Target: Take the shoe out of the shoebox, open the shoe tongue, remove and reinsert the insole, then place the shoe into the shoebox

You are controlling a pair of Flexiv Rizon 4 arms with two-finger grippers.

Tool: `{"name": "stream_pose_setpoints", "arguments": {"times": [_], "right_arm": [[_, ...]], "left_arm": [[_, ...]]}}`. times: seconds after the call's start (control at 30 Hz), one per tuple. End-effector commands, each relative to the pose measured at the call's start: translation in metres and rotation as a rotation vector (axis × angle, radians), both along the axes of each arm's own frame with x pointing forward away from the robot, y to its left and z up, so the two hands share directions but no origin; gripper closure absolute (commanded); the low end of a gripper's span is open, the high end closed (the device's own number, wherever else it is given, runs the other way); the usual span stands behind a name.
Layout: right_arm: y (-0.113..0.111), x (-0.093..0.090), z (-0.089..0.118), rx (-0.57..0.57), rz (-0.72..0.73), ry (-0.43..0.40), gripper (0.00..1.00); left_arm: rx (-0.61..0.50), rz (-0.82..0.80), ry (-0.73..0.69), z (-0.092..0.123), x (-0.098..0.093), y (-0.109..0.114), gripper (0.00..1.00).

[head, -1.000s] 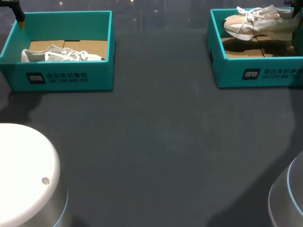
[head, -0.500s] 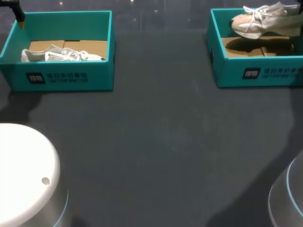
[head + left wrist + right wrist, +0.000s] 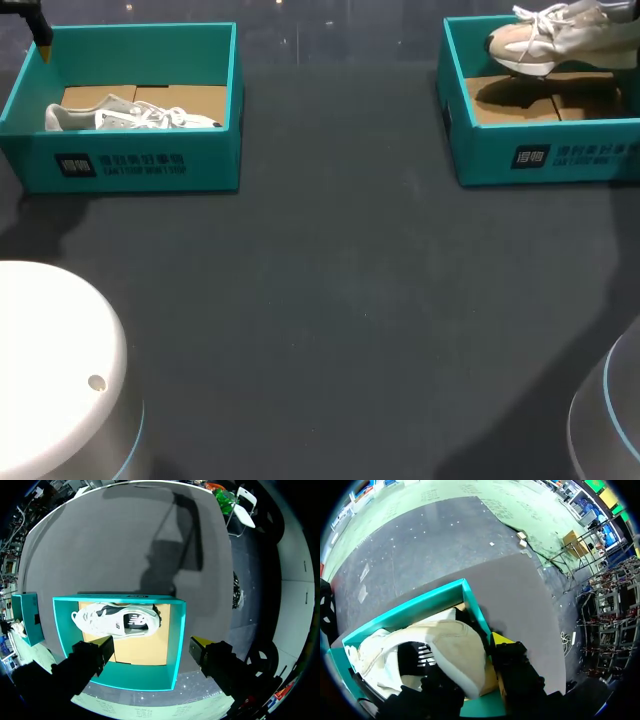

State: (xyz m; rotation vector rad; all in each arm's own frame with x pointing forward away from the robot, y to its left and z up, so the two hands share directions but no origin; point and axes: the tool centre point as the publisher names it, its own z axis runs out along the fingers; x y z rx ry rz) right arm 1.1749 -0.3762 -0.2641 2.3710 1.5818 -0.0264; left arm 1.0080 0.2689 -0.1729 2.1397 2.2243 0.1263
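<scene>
Right gripper (image 3: 465,662) clasps the beige shoe (image 3: 445,645), seemingly by its heel, above the shoebox (image 3: 540,155) at one o'clock; left gripper (image 3: 152,645) hangs with fingers spread.

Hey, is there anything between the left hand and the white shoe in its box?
Nothing visible. The left hand hangs open with the left shoebox straight ahead of it. The box has no lid, and the white shoe sits uncovered and upright on the cardboard floor.
</scene>
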Motion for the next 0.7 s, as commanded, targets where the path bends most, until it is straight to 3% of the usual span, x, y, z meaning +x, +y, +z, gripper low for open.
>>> {"name": "stream_pose_setpoints", "arguments": {"times": [0.03, 0.27, 0.7], "right_arm": [[0.003, -0.005, 0.004, 0.006, 0.005, 0.003, 1.00], [0.010, -0.009, 0.000, 0.014, 0.018, 0.019, 1.00], [0.011, -0.010, 0.028, 0.014, 0.014, -0.017, 1.00]], "left_arm": [[0.001, -0.001, -0.003, 0.000, -0.001, 0.000, 0.00], [0.001, -0.001, -0.003, 0.000, -0.001, 0.000, 0.00], [0.001, -0.001, -0.003, 0.000, -0.001, 0.000, 0.00]]}}
